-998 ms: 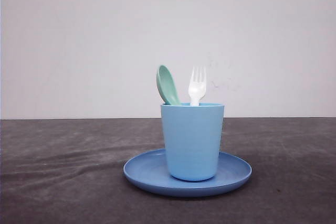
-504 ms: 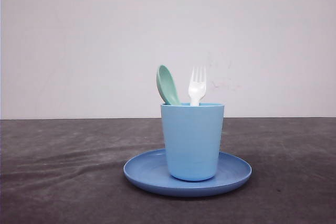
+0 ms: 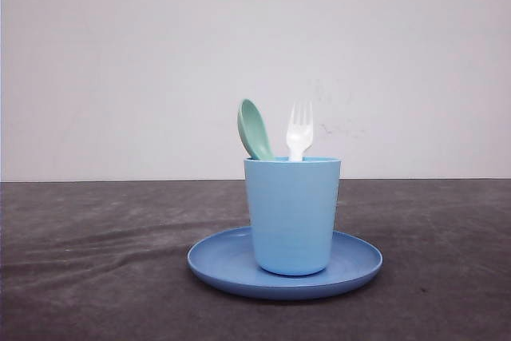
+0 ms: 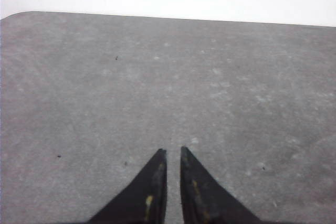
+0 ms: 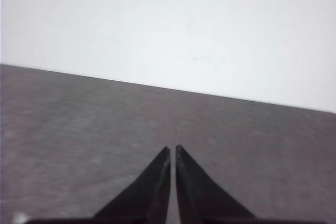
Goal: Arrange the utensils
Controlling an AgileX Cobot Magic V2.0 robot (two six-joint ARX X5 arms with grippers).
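A mint-green spoon and a white fork stand upright in a light blue cup, heads above the rim, handles hidden inside. The cup sits on a blue round plate in the middle of the table. My left gripper hangs over bare grey tabletop, its black fingers nearly together with nothing between them. My right gripper is likewise shut over bare table, facing the white wall.
The dark grey table stretches to both sides of the plate. A white wall rises behind it. The table's far edge and a rounded corner appear in the left wrist view.
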